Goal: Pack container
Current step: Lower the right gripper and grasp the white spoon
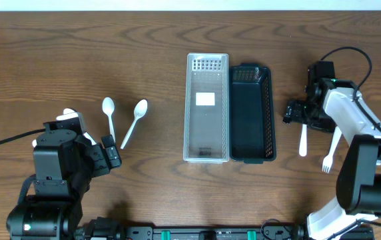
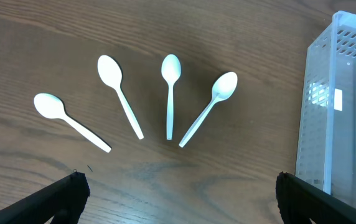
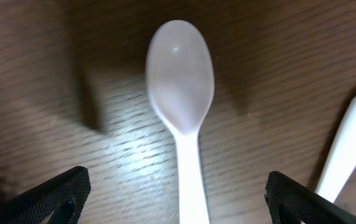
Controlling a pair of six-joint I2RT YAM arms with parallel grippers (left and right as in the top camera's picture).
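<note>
4 spoons (image 2: 170,93) near clear container (image 2: 346,93).

The counter (image 1: 57,53) is dark brown wood with fine grain that runs from side to side in the overhead view, and in the wrist views it shows a soft sheen where light falls on it. Along its far edge lies a narrow pale strip (image 1: 190,4), too thin to tell what it is. At the near edge sits a black rail (image 1: 204,233) with small green tabs (image 1: 166,235) set along it.
</note>
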